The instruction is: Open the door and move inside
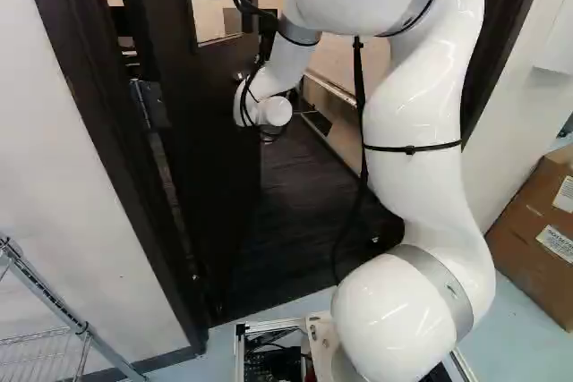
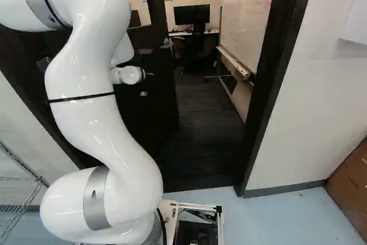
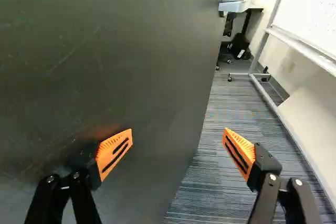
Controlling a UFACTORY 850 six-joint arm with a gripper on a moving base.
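Observation:
The dark door [image 1: 210, 158] stands swung inward in its frame, leaving a doorway open beside it. In the left base view my gripper [image 1: 270, 133] is mostly hidden by the wrist, close to the door's face. The wrist view shows the gripper [image 3: 178, 134] open, its fingers wide apart. One orange pad [image 3: 114, 153] is over the door's face [image 3: 105, 51], the other [image 3: 240, 153] out past its free edge, over the floor. Whether either finger touches the door I cannot tell. A silver lever handle [image 3: 233, 4] sits farther ahead by that edge.
Dark door frame [image 2: 275, 67] borders the doorway on the right. Inside are dark flooring [image 2: 200, 124], a whiteboard [image 2: 243, 21] on a wheeled stand, and a desk with a monitor [image 2: 192, 14]. Outside stand a wire rack [image 1: 54, 310] at the left and cardboard boxes [image 1: 537, 230] at the right.

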